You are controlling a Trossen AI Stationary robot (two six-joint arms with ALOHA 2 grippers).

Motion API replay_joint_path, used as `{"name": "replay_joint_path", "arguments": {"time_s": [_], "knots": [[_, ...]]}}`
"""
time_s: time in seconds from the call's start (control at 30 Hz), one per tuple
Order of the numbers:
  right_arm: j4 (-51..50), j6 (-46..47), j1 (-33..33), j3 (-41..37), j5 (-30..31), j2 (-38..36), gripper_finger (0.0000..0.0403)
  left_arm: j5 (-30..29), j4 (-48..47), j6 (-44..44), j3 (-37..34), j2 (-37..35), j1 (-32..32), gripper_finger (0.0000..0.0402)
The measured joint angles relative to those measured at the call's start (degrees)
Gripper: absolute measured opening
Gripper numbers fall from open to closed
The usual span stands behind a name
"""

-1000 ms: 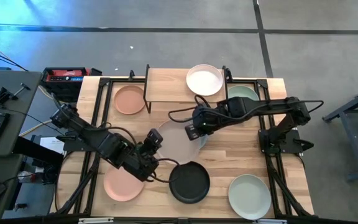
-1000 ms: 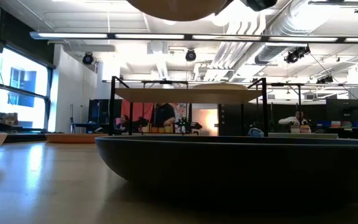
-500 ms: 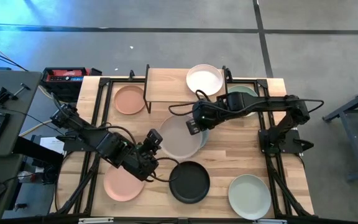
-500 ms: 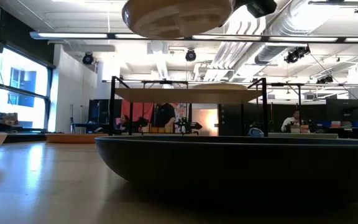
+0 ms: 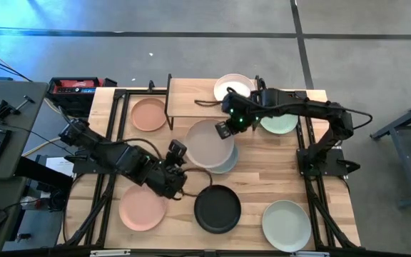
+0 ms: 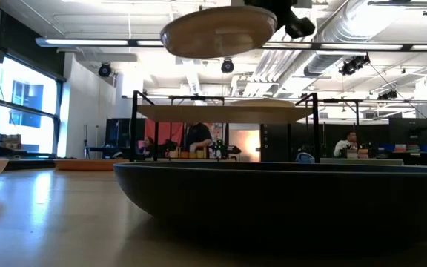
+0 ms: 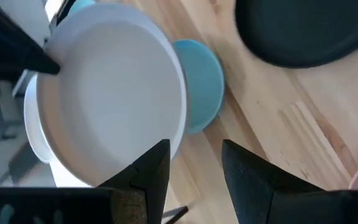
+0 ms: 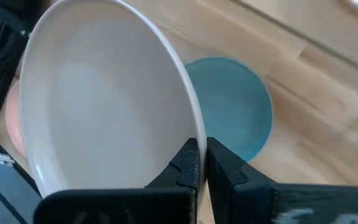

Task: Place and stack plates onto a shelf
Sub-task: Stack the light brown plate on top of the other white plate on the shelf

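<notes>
Your right gripper (image 5: 223, 129) clenched on the grey plate's (image 5: 209, 143) rim, lifted above the grey-blue plate (image 5: 227, 164), left gripper (image 5: 175, 152) released, near the black plate (image 5: 217, 209).

The counter (image 5: 262, 178) is light, streaked wood, and the shelf (image 5: 191, 100) has the same pale wooden top on black legs. The held plate (image 5: 207, 143) is a warm grey, pinched by the black right gripper (image 5: 223, 130); under it lies a grey-blue plate (image 8: 238, 118). A white plate (image 5: 232, 87) sits on the shelf. There are two peach plates (image 5: 148, 114) (image 5: 143, 209), one black plate (image 5: 217, 209), and two pale green plates (image 5: 286, 225) (image 5: 280, 123). The left gripper (image 5: 175, 165) is black too.
</notes>
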Motion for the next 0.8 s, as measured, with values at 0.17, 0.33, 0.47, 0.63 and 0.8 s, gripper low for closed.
{"name": "replay_joint_path", "arguments": {"time_s": [0.17,0.33,0.47,0.63,0.8], "knots": [[-0.1,-9.1,-6.4,0.0,-4.5,0.0,0.0,0.0,-0.1,-3.3,0.0,0.0,3.8,0.0133],[-1.2,-18.3,-14.8,0.0,-9.1,0.0,0.0,0.0,-0.1,-5.9,0.0,0.0,7.6,0.0133],[-1.3,-25.2,-22.0,0.0,-13.4,0.0,0.0,-0.1,0.0,-7.8,0.0,0.0,10.5,0.0133],[-1.2,-32.2,-30.9,0.0,-17.6,0.0,0.0,-0.1,0.0,-10.1,0.0,0.0,13.8,0.0133],[-1.2,-37.8,-38.8,0.0,-20.3,0.0,0.0,-0.1,0.1,-11.9,0.0,0.0,16.8,0.0133]]}}
